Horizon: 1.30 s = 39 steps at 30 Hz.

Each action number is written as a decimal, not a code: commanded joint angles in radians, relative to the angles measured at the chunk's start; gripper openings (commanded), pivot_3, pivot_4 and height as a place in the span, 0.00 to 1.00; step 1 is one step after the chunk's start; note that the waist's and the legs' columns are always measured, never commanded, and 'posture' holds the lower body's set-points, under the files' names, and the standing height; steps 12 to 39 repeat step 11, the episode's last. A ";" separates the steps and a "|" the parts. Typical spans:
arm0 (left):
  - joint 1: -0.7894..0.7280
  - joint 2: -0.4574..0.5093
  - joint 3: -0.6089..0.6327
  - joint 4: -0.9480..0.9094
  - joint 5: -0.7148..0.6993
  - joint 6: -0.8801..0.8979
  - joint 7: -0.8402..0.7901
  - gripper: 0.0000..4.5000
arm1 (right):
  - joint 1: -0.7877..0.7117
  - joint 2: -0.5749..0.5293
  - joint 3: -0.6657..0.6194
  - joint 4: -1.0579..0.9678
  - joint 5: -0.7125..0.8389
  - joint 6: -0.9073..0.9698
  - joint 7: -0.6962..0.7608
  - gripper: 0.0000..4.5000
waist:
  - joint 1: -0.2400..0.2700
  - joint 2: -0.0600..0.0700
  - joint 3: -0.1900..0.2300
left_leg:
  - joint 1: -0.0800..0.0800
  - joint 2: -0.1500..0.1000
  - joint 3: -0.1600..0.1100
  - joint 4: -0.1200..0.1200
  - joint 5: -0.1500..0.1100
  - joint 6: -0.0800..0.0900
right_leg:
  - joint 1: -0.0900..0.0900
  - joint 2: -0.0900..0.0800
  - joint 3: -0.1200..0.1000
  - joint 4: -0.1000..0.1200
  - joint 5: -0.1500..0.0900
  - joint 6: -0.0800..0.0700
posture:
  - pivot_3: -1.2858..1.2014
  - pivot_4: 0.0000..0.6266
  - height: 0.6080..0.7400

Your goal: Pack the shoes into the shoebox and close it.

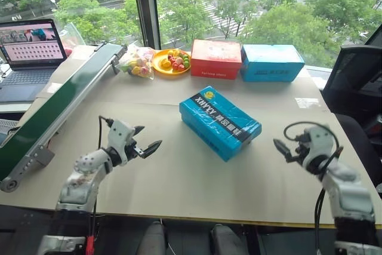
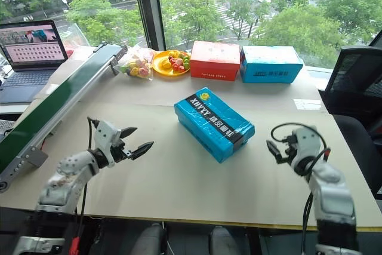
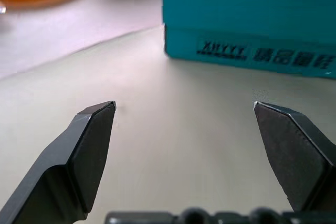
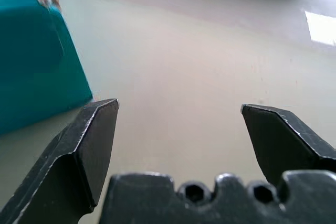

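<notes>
We see the shoebox (image 1: 219,122) lying closed and askew in the middle of the tabletop (image 1: 179,177), nearer to us than the red box (image 1: 216,58). Our left gripper (image 1: 143,145) and right gripper (image 1: 283,149) flank the shoebox, well apart from it, fingers spread and empty. We judge its cardboard light and stiff but crushable, its glossy skin slippery; best held by the two long sides.

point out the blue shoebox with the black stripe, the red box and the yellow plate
bright blue cardboard shoebox with black diagonal stripe (image 1: 219,122): left eye view, middle of its closed lid
red rectangular cardboard box (image 1: 216,58): left eye view, centre of its top
round yellow plate (image 1: 161,62): left eye view, bare part near its left rim
</notes>
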 commanded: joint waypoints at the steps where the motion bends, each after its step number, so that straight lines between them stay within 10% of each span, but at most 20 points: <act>1: 0.049 -0.062 0.012 0.054 0.081 -0.149 0.116 1.00 | 0.068 0.067 -0.008 -0.014 -0.046 -0.163 -0.092 1.00 | -0.001 0.000 0.000 | 0.001 0.000 0.000 0.001 0.000 0.000 | 0.001 0.000 0.000 0.000 0.000 0.000 | 0.52 0.24 0.99; 39: 0.128 -0.149 -0.014 0.037 0.134 -0.221 0.194 1.00 | 0.109 0.138 0.034 0.084 -0.111 -0.346 -0.181 1.00 | 0.000 0.001 -0.001 | 0.002 0.000 0.000 0.001 0.000 -0.001 | 0.001 0.000 0.000 0.000 0.000 0.001 | 0.52 0.24 0.99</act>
